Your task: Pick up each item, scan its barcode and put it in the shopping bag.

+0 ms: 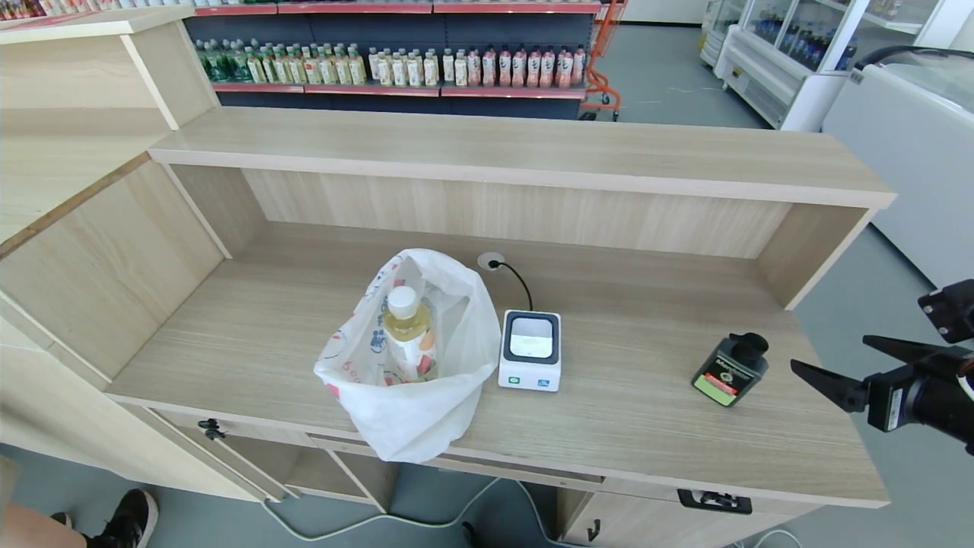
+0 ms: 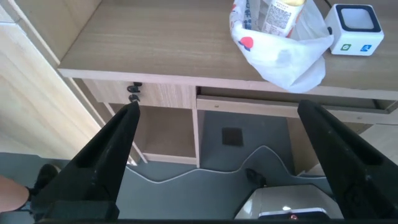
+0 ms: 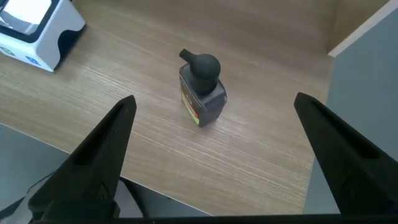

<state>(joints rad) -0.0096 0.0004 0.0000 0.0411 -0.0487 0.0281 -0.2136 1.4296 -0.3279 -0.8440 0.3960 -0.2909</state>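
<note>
A small dark pump bottle [image 1: 730, 371] [image 3: 202, 92] with a red and green label stands upright on the wooden counter [image 1: 624, 426], right of the white scanner [image 1: 530, 349] [image 3: 34, 31] [image 2: 354, 28]. The white shopping bag [image 1: 411, 358] [image 2: 283, 53] stands left of the scanner with a yellow drink bottle [image 1: 407, 335] [image 2: 280, 15] upright inside. My right gripper [image 1: 829, 364] [image 3: 214, 155] hangs open off the counter's right end, apart from the pump bottle. Out past the counter's front edge, my left gripper [image 2: 217, 149] is open and holds nothing.
A raised shelf [image 1: 533, 152] and side walls enclose the counter's back and ends. A black cable [image 1: 517, 278] runs from the scanner to a grommet. Drawers and an open compartment [image 2: 168, 134] lie under the counter. Store shelves of bottles [image 1: 396, 67] stand behind.
</note>
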